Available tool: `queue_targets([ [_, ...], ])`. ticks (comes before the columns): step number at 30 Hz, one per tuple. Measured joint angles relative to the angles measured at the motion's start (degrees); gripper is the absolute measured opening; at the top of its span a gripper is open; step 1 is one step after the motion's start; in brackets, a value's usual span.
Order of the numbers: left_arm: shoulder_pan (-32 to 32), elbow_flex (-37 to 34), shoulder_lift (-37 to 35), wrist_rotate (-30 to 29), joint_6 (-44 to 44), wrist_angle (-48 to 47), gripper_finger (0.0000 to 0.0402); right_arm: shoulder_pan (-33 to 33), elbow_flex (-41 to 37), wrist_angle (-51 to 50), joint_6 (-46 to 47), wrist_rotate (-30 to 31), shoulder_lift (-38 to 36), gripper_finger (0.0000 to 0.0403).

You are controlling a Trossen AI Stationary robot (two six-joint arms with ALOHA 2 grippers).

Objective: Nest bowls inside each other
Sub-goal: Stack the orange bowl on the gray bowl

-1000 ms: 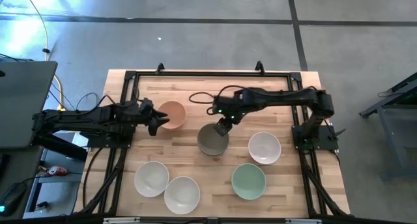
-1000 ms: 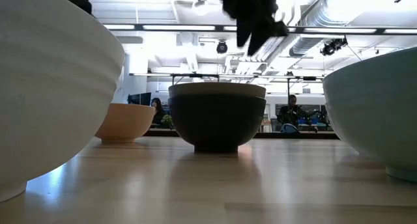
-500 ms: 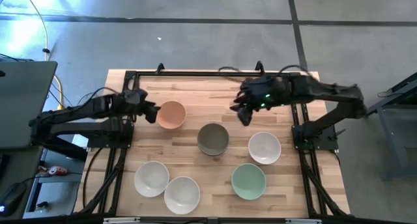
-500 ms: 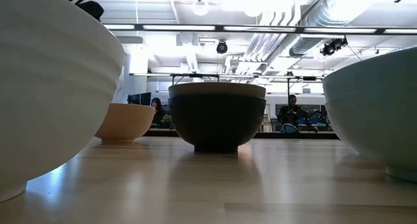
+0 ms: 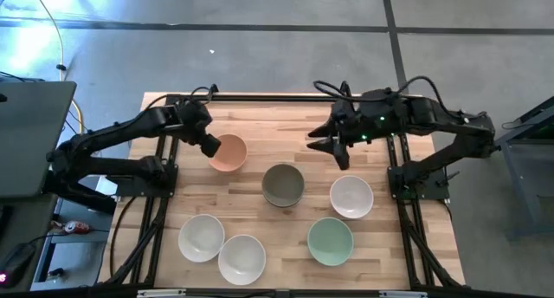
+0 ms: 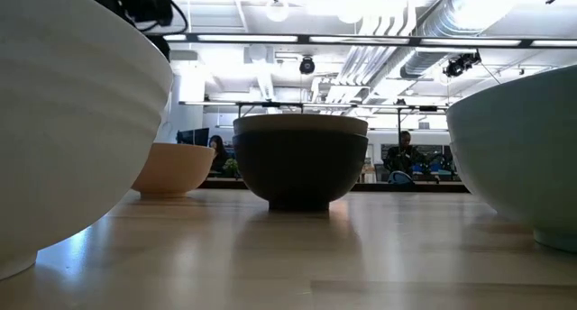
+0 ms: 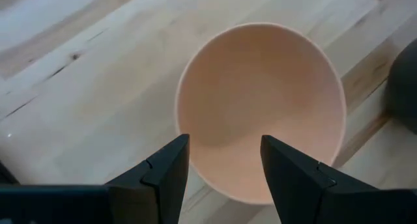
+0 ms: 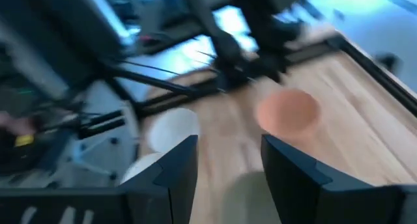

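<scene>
- Bowls sit spread over my wooden counter [image 5: 381, 246], six rims showing from above.
- The peach-orange bowl [image 5: 228, 152] is toward the far left, and my left pincer [image 5: 208, 147] hangs over its left rim, fingers spread and empty; from that wrist the bowl's rim [image 7: 260, 110] runs between my two fingers [image 7: 163, 175].
- The olive-grey bowl [image 5: 283, 184] stands mid-counter, near the peach one but apart from it; seen level across the counter, its dark outer body [image 6: 300, 161] carries a paler band at the rim, and I cannot tell whether that is a second bowl seated in it.
- A white bowl [image 5: 351, 197] lies to the right of the olive-grey one, with the mint green bowl [image 5: 330, 241] just in front of it.
- Two more white bowls sit at the front left, one [image 5: 202, 237] touching or nearly touching the other [image 5: 241, 258].
- My right pincer [image 5: 333, 146] is raised over bare wood at the far right, spread, holding nothing, well apart from every bowl.
- Beyond the counter, a person [image 6: 406, 155] sits far back in the room.
</scene>
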Motion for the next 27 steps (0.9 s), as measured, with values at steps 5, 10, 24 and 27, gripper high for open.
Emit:
queue_targets([
  [5, 0.86, 0.0, 2.26, 2.06, 3.64, 0.51, 0.018, 1.32, 0.0, 4.69, -5.3, -4.05, -2.43, 0.0158],
  [10, 1.16, 0.0, 1.73, 10.17, 6.98, 4.56, 0.018, 1.35, 0.02, 7.38, -9.79, -6.35, -4.92, 0.0158],
  [24, 3.34, 0.01, -3.11, 46.58, 6.84, 33.83, 0.018, -2.71, 0.02, 9.96, -12.55, -7.51, -5.64, 0.0158],
  [27, 4.51, 0.0, -3.77, 52.4, 4.79, 38.98, 0.018, -3.82, 0.02, 10.0, -11.63, -8.88, -5.76, 0.0158],
])
